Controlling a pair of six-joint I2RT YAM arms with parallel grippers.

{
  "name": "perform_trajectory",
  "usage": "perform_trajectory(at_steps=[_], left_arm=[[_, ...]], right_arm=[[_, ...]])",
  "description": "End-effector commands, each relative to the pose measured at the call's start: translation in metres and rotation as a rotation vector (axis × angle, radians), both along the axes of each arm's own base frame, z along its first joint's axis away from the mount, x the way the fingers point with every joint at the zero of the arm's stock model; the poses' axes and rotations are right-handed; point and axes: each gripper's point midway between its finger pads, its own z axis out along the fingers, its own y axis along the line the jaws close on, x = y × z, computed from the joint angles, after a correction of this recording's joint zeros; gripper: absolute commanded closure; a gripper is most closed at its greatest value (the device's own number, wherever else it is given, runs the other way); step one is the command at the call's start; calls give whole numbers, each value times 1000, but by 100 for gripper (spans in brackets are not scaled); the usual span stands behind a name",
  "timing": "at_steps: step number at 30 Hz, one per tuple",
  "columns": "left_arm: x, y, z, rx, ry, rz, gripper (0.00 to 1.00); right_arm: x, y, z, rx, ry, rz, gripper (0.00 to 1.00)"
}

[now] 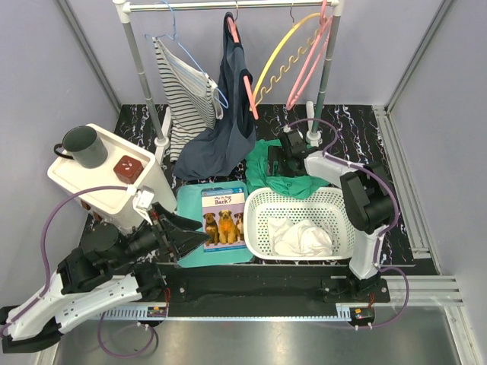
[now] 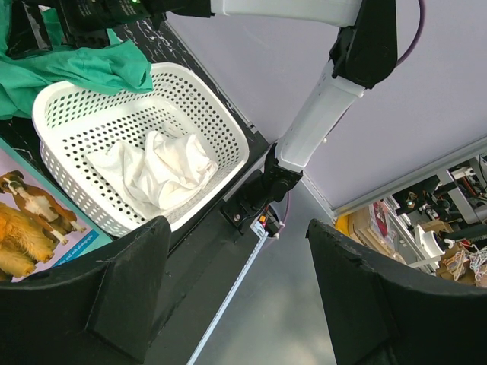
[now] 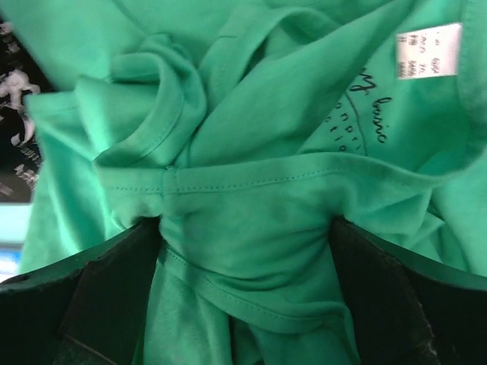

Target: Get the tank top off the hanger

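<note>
A striped tank top hangs on a light blue hanger at the left of the rail. Beside it a navy garment droops from a red hanger, its hem on the table. A green garment lies crumpled behind the basket. My right gripper is low over it. In the right wrist view the gripper is open, with a fold of the green garment bunched between its fingers. My left gripper is open and empty at the near left, and nothing lies between its fingers.
A white basket holding white cloth stands at centre right. A dog book lies left of it. A white stand bears a dark mug and a red block. Empty yellow and pink hangers hang on the rail.
</note>
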Motion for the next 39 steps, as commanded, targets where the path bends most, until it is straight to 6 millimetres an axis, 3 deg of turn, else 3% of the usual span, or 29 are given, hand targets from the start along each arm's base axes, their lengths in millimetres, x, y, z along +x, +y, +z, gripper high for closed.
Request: perform_trajectory(at_steps=[1,3,5,6,7,9,10,12,13,15,16,18,19,20,21,22,24,28,30,34,39], left_arm=[[0,-1,7,-44,-6,0,23],[-1,0,6,-48,-5,0,23],[-1,1,6,-53,0,0,23],[-2,1,6,-54,-1,0,23],[-2,1,7,-56,-2,0,23],[-2,1,8,-57,-4,0,23],[-2,1,8,-57,-2,0,23],[-2,2,8,-61,-1,0,23],[-2,2,8,-62,-3,0,23],[-3,3,8,-65,-1,0,23],[-3,3,7,-63,-1,0,23],[-3,3,7,-65,-1,0,23],[-3,3,7,-64,-3,0,23],[-3,3,7,-64,-3,0,23],[-2,3,8,-62,-5,3,23],[-1,3,8,-60,-9,6,23],[0,4,9,-55,-18,15,23],[2,5,11,-47,-38,24,23],[3,5,12,-45,-47,29,23],[4,4,12,-31,-55,27,23],[5,1,15,-13,-73,16,22]], right_arm=[[2,-34,-14,-190,24,-127,1],[-1,-37,-18,-203,30,-135,5],[0,-35,-16,-186,28,-127,19],[-1,-34,-15,-174,25,-123,37],[1,-34,-7,-162,8,-126,46],[3,-36,1,-128,-14,-135,57],[8,-36,17,-95,-56,-144,62],[10,-46,29,-63,-80,-159,74],[12,-49,50,-41,-127,-167,87],[9,-65,67,-58,-171,-196,97],[7,-70,95,-42,-232,-207,100],[-1,-84,116,-57,-287,-229,100],[-9,-89,147,-32,-355,-238,100],[-16,-93,157,-26,-379,-241,100],[-22,-93,170,-11,-405,-224,100],[-35,-96,198,21,-461,-220,100],[-52,-93,220,66,-496,-176,100],[-113,-98,282,199,-604,-122,100],[-137,-95,297,262,-630,-83,100],[-199,-113,333,332,-701,-76,100],[-258,-129,410,469,-893,-62,100]])
